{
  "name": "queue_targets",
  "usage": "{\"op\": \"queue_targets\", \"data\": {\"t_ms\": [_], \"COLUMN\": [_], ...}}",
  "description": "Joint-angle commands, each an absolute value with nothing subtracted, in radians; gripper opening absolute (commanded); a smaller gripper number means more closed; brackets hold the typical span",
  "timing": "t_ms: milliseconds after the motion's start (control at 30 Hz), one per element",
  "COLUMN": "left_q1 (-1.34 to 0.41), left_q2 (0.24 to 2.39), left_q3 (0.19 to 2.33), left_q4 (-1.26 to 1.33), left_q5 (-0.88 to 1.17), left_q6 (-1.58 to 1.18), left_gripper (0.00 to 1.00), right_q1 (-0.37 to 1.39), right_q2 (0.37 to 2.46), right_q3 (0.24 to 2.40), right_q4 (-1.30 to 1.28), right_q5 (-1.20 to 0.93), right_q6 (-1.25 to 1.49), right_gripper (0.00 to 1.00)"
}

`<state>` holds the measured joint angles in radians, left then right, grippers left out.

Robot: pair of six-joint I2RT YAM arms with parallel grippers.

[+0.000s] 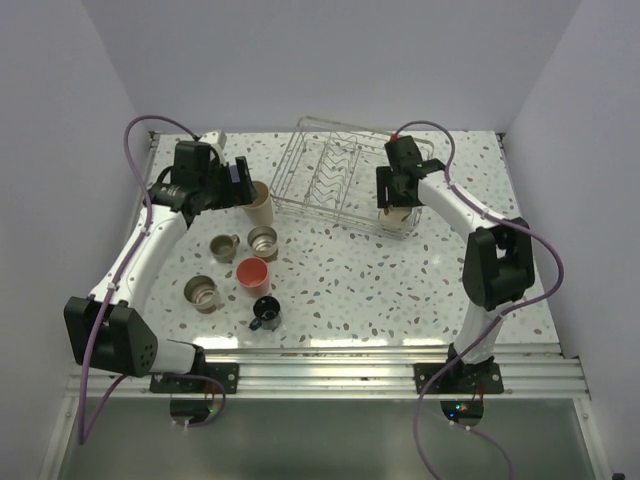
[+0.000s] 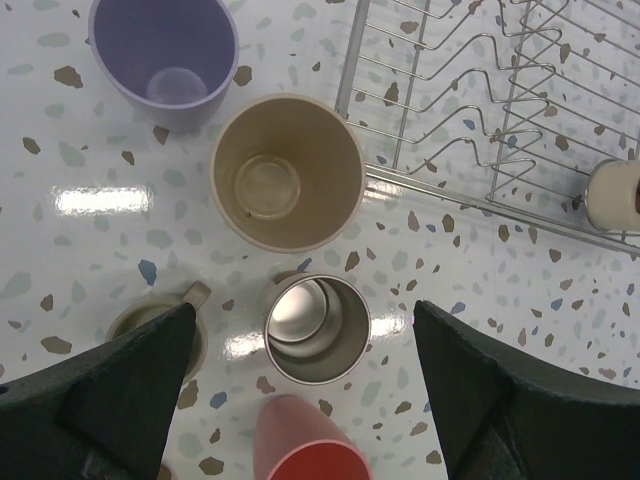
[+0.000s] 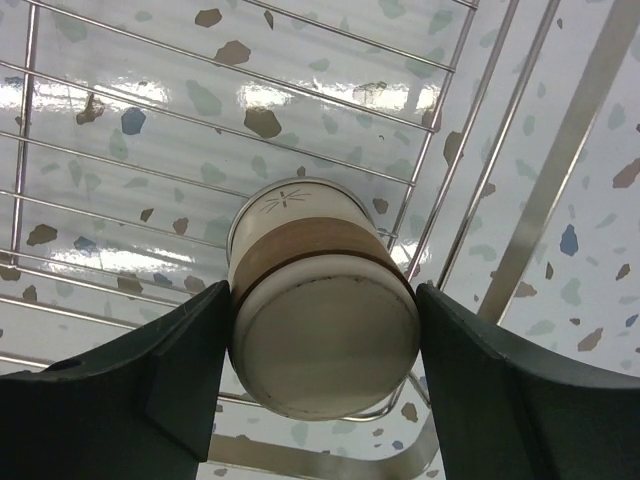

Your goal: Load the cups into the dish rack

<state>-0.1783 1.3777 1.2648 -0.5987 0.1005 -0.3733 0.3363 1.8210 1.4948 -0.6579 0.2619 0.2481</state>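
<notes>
Your right tool (image 3: pixel 322 305) is clamped on a pale grey-beige cup with a brown band (image 3: pixel 315 250), a finger pressed to each flank. It hangs at the near right corner of the silvery wire dish rack (image 1: pixel 330 170). The cup lies end-on to the wrist camera, one flat face to the lens (base or mouth, I can't tell). I'd say that lets it settle against the wires rather than stand loose. Whether it touches the wires yet, I can't make out.

On the other side, your left tool (image 1: pixel 238 185) stands wide and carries nothing. It hovers above the cluster on the white speckled surface (image 1: pixel 400 290). The tall beige tumbler (image 2: pixel 287 170) is just beside the rack's edge, with the lavender cup (image 2: pixel 165 55) beyond it. The shiny metallic cup (image 2: pixel 317 328) sits between the fingers in the wrist view, and the coral-pink tumbler (image 2: pixel 310 455) is below it. A handled grey-beige cup (image 1: pixel 222 245) is close by. The small black mug (image 1: pixel 265 315) sits farthest from the rack. All stand mouth up, so a top-down pinch on a rim looks the natural pickup. One cup is at the rack; the rest are not yet loaded.
</notes>
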Motion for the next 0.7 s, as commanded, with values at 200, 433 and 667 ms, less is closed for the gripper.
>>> {"op": "queue_targets", "data": {"t_ms": [200,433,667], "left_q1": [-0.184,-0.183,-0.183], "left_q2": [1.347,1.353,1.373], "left_q3": [1.289,1.286,1.270], "left_q4": [-0.575,-0.577,-0.574], "left_q5": [0.095,0.092,0.074], "left_q6": [-0.353,-0.344,-0.341], "left_gripper": [0.93,0.94,0.94], "right_q1": [0.391,0.393,0.393], "right_q2": [1.901,1.893,1.856], "right_q3": [1.603,1.618,1.629], "right_q4": [-0.712,-0.741,-0.762], "right_q5": [0.288,0.302,0.339], "right_q6": [0.216,0.206,0.186], "right_gripper": [0.00,0.29,0.71]}}
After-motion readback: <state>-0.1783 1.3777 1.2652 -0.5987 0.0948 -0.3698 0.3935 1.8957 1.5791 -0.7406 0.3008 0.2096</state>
